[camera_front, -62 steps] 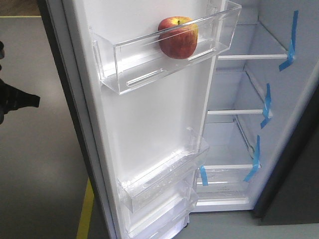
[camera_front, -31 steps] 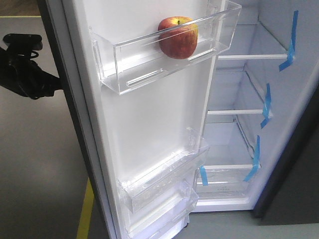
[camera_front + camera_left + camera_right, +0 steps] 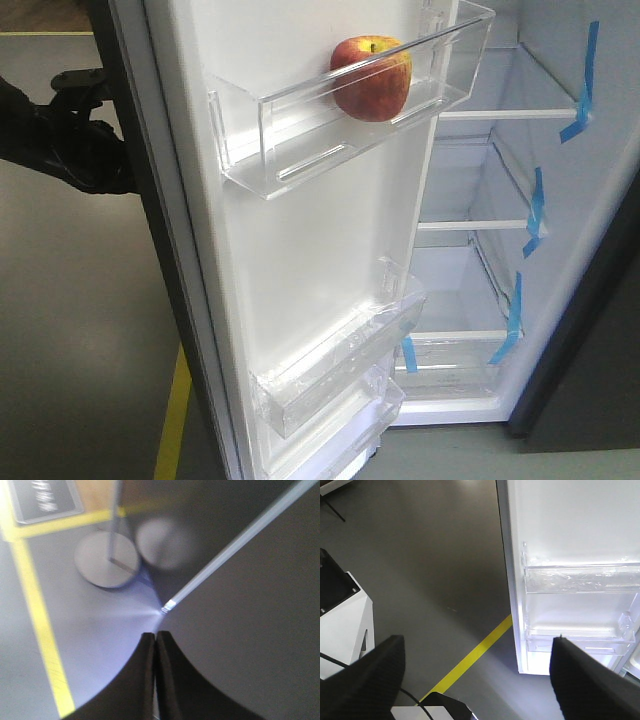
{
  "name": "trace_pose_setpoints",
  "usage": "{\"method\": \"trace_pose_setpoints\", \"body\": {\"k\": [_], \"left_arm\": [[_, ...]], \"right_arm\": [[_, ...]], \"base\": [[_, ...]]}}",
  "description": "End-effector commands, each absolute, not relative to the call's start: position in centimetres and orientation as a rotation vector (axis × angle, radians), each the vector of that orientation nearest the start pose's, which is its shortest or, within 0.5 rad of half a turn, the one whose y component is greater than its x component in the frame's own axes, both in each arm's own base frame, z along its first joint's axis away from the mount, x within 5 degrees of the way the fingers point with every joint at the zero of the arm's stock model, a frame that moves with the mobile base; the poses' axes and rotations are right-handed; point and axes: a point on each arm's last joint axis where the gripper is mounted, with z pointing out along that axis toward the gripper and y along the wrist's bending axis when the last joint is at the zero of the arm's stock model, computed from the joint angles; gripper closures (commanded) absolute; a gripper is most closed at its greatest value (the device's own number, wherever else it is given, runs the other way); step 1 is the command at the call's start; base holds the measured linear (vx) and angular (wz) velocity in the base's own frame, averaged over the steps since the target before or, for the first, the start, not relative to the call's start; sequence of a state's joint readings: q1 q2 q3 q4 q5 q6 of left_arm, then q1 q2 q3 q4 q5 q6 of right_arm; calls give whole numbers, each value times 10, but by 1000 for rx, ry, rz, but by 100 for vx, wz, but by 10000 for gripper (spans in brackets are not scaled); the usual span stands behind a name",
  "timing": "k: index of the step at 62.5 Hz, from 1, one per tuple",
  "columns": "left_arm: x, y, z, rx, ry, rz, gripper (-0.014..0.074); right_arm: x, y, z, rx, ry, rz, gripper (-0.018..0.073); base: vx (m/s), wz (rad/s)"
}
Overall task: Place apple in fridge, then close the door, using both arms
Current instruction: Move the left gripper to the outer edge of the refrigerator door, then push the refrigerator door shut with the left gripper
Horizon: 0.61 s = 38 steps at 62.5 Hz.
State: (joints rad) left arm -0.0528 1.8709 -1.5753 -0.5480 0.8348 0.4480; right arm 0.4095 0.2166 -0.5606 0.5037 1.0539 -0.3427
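While the tall grey door [image 3: 300,260] is apparently being pushed by the closed left tool [image 3: 154,638], further swing is being required; the right tool [image 3: 477,647] is open.

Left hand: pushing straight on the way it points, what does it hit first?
Probably the door, on its dark outer face near the bright edge. The shut left hand looks close to it, but blur hides depth.

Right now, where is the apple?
In the front-facing view, the apple sits in the top clear bin of the open door, toward the bin's right end, on the side nearest the fridge shelves.
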Motion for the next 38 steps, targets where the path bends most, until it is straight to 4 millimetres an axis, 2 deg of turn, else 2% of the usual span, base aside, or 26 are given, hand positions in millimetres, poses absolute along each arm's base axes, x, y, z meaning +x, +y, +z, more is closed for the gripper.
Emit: {"method": "trace_pose_setpoints", "body": {"k": [1,11,38], "left_arm": [[409,-64,316,297,2372,-554,603],[404,-75,319,348,2361,-627,603],[384,-125,343,504,2246,-739,603]], "right_arm": [[6,45,312,-731,1946,681,-6],[6,45,312,-731,1946,681,-6],[6,45,312,-731,1946,681,-6]], "base": [[0,0],[0,0],[0,0]]}}
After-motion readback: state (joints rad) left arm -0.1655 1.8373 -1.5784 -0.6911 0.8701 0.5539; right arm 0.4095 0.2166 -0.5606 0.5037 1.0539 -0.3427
